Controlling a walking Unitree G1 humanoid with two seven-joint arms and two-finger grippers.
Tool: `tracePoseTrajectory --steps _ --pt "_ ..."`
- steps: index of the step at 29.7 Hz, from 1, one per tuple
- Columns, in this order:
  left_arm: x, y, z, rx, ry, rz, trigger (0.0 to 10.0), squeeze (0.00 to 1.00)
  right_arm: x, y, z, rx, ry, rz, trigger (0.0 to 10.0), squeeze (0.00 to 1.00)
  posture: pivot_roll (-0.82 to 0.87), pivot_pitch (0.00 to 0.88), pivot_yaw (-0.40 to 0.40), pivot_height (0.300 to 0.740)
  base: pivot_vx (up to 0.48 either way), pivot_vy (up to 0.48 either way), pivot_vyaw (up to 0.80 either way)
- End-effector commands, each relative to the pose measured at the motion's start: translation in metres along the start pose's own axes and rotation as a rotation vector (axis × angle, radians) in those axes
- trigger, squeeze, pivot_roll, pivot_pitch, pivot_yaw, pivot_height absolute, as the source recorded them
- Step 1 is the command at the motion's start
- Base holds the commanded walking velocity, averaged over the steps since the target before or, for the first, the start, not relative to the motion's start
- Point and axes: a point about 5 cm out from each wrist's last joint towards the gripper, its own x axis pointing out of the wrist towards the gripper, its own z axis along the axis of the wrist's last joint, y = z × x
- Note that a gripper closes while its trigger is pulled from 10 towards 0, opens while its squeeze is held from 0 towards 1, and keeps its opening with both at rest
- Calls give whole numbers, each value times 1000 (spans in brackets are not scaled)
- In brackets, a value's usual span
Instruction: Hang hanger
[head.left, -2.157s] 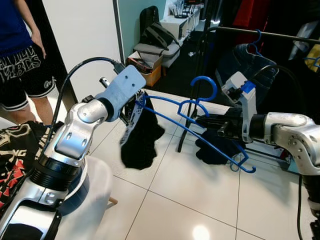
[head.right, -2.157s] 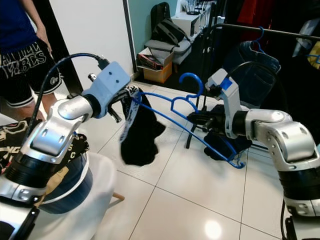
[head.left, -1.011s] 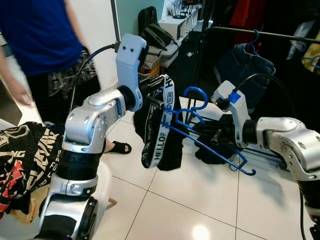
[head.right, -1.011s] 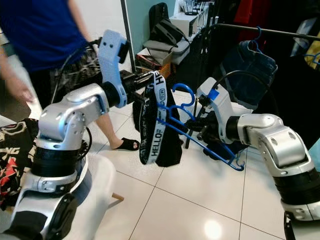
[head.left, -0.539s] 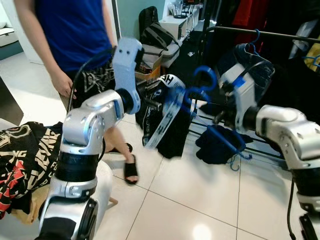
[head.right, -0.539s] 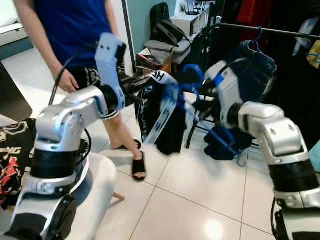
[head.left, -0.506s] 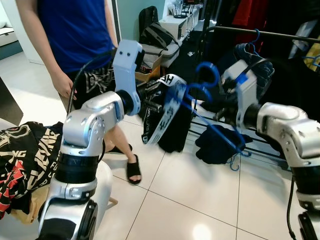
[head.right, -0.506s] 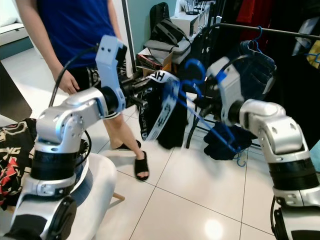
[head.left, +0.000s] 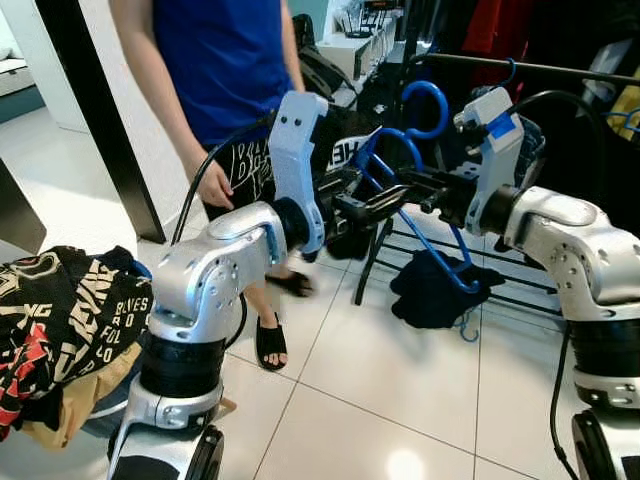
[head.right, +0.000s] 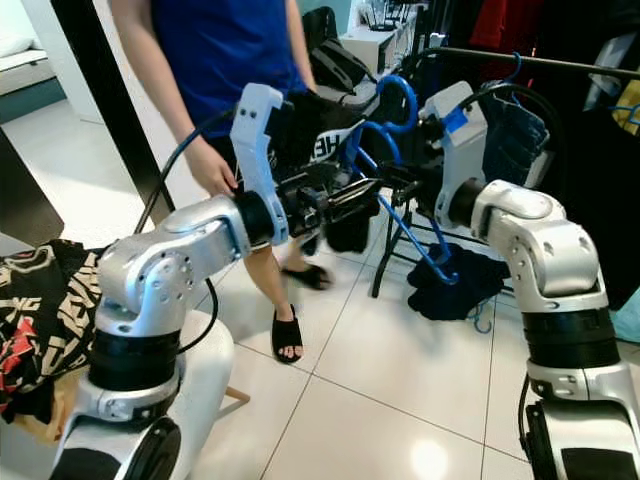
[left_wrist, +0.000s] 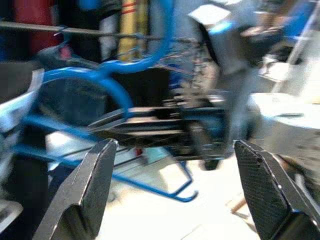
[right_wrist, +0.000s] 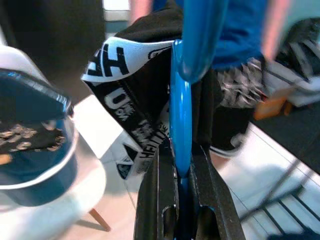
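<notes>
A blue plastic hanger (head.left: 432, 243) is held up in front of the dark clothes rail (head.left: 560, 70), its hook (head.left: 428, 100) just below rail height. My right gripper (head.left: 412, 188) is shut on the hanger's neck (right_wrist: 181, 125). A black garment with a white lettered waistband (right_wrist: 131, 120) hangs on the hanger. My left gripper (head.left: 378, 205) reaches in from the left, just under the right one, and is open with nothing between its fingers (left_wrist: 85, 195). In the left wrist view the blue hanger (left_wrist: 107, 75) lies ahead of those fingers.
A person in a blue shirt (head.left: 225, 60) stands close behind my left arm. A pile of printed clothes (head.left: 60, 320) lies at the left. Jeans (head.left: 525, 140) hang on the rail, and a dark cloth (head.left: 432, 292) lies on the rack's base. White tiled floor (head.left: 380, 400) spreads below.
My right gripper has lifted the hanger toward the rail. The left gripper has come off the waistband and stands open. The person has stepped right, behind my left arm.
</notes>
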Motion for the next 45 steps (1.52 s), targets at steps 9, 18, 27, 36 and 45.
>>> tracePoseTrajectory --steps 9,18,27,36,45 --pt "-43 -3 -1 75 66 -201 10000 1000 -15 -2 12 -11 -90 99 10000 0 -112 0 25 740 0 0 0" --pt "-77 38 48 85 -237 4 10000 1000 -52 -3 11 69 -171 378 10000 0 -101 0 19 740 0 0 0" --pt "-98 60 58 24 -371 101 10000 0 -86 -2 17 158 -237 598 10000 0 -104 0 18 740 0 0 0" --pt "-110 49 42 -43 -346 -20 10000 0 -99 -10 23 174 -285 641 10000 0 -96 0 15 740 0 0 0" --pt "-112 44 35 -55 -319 -63 10000 0 -101 -10 30 177 -317 670 10000 0 -94 0 16 740 0 0 0"
